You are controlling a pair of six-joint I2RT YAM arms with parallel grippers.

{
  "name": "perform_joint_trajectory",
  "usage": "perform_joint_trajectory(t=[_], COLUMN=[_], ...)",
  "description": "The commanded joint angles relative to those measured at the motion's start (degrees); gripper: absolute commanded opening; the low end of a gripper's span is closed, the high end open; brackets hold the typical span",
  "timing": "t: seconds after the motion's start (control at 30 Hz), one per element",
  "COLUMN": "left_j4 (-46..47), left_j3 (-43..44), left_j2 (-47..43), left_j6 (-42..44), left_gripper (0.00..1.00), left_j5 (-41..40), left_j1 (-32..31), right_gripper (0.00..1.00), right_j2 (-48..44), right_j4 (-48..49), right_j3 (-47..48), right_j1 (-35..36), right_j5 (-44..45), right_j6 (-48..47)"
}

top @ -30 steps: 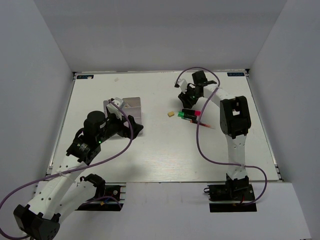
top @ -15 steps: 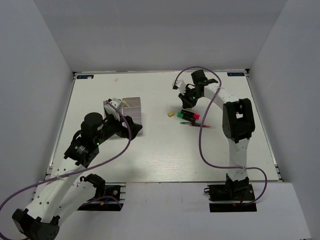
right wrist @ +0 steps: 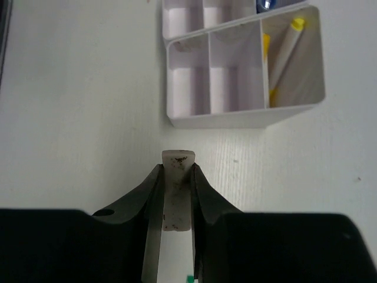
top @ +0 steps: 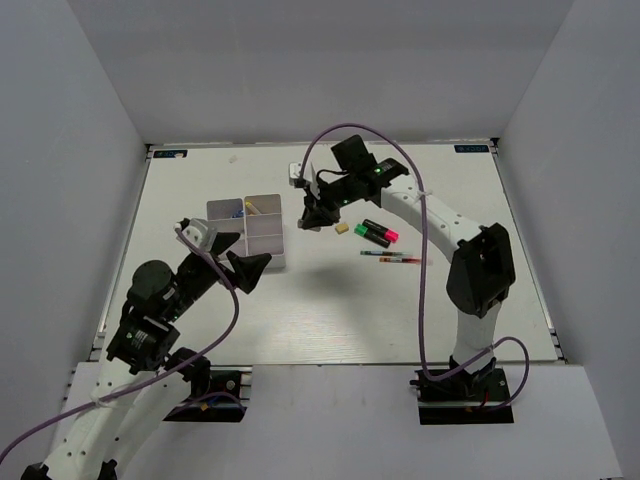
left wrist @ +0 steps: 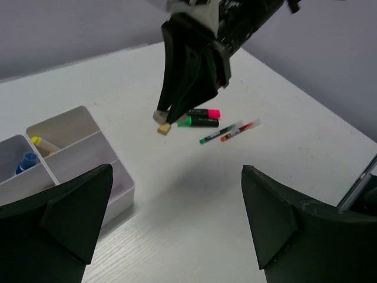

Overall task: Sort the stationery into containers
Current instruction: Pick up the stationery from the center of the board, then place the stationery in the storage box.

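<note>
Your right gripper (right wrist: pixel 177 171) is clamped on a pale grey eraser (right wrist: pixel 177 197), held in the air just short of the tray (right wrist: pixel 244 116). Your left gripper (left wrist: pixel 177 206) hangs near the tray, fingers spread wide and empty. The tray already holds yellow-and-white pens (right wrist: pixel 284 50) and a blue item (left wrist: pixel 26 163). Right of the tray lie a beige eraser (left wrist: pixel 163 129), two highlighters (left wrist: pixel 203 112) and two thin pens (left wrist: pixel 219 132). I'd judge you are roughly halfway.

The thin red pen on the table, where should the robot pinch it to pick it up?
Probably from straight above, jaws across the barrel, near the pale end of the red pen. It lies flat on the table. That end sticks out past the green pen lying close alongside, so there is room to close there.
</note>
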Motion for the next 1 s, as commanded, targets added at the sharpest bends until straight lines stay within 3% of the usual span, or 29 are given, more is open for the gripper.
perform_joint_trajectory(t=[0.0,0.37,0.67,0.97], left_j4=[3.02,3.03,3.03,3.03], left_j3=[-1.51,-1.52,-1.52,-1.52], left_j2=[-2.13,-2.92,-2.92,-2.92], left_j6=[0.62,1.15,1.15,1.15], left_gripper=[1.0,1.0,1.0,1.0], left_j5=[1.68,3.71,3.71,3.71], left_j1=[0.77,0.77,0.77,0.77], right_gripper=[0.0,0.0,0.03,0.13], right_j2=[2.53,15.71,20.64,23.37], right_j4=[1.39,4.04,11.32,14.23], right_j3=[4.48,19.16,20.48,22.33], right_j1=[2.33,7.87,9.1,9.11], right_j5=[-5.26,-4.3,-0.87,3.79], right_j6=[3.93,5.25,4.64,2.97])
